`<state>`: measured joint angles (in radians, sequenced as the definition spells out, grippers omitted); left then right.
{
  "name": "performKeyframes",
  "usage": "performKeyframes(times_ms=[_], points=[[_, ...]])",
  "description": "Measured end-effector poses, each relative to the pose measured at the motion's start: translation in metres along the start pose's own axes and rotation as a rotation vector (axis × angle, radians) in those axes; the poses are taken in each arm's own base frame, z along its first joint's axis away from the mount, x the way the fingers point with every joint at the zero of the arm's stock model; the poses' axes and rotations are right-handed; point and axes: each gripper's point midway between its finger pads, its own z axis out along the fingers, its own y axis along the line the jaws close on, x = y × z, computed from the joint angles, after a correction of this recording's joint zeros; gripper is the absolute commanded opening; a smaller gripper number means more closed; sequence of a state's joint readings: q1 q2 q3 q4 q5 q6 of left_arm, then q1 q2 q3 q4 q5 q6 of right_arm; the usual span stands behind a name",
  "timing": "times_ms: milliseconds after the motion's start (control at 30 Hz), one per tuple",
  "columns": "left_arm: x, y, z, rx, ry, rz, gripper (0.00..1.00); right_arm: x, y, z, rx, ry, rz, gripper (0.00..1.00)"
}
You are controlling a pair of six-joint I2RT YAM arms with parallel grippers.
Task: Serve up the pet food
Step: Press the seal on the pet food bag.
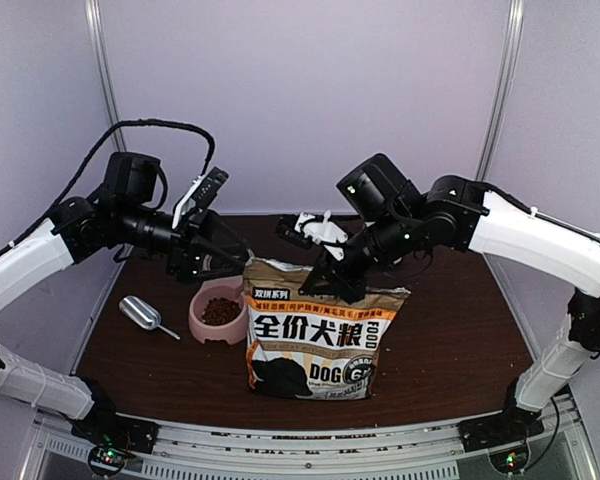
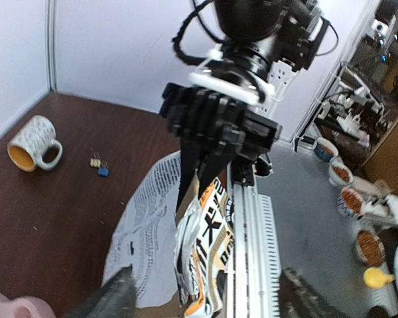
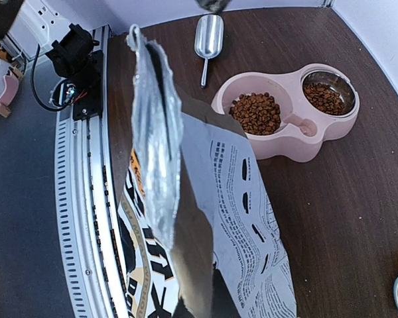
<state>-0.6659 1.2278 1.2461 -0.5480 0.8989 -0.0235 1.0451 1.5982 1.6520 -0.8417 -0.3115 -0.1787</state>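
Observation:
The kraft-brown dog-food bag (image 1: 315, 335) stands upright mid-table. My right gripper (image 1: 337, 280) is shut on the bag's top edge; it also shows in the left wrist view (image 2: 202, 175), pinching the bag (image 2: 209, 232). In the right wrist view the bag's silver-lined mouth (image 3: 156, 132) gapes open. Dark brown pet food (image 3: 255, 112) fills one cup of the pink double bowl (image 3: 285, 142), and more pet food (image 3: 324, 98) lies in its metal cup. My left gripper (image 1: 225, 255) hovers above the bowl (image 1: 202, 325), left of the bag, open and empty (image 2: 209, 301).
A silver scoop (image 1: 143, 314) lies left of the bowl, also in the right wrist view (image 3: 207, 36). A white mug (image 2: 33, 142) and binder clips (image 2: 99, 164) lie behind the bag. The metal rail (image 1: 310, 440) runs along the near table edge.

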Motion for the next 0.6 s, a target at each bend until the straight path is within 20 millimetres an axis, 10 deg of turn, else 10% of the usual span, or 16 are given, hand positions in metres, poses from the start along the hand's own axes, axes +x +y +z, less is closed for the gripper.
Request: performKeyframes(times_ms=[367, 600], points=[[0.044, 0.019, 0.027, -0.039, 0.075, 0.068, 0.94, 0.007, 0.005, -0.008, -0.14, -0.025, 0.061, 0.0], [0.037, 0.015, 0.038, -0.037, 0.058, 0.117, 0.69, 0.008, 0.006, -0.009, -0.158, -0.025, 0.069, 0.0]])
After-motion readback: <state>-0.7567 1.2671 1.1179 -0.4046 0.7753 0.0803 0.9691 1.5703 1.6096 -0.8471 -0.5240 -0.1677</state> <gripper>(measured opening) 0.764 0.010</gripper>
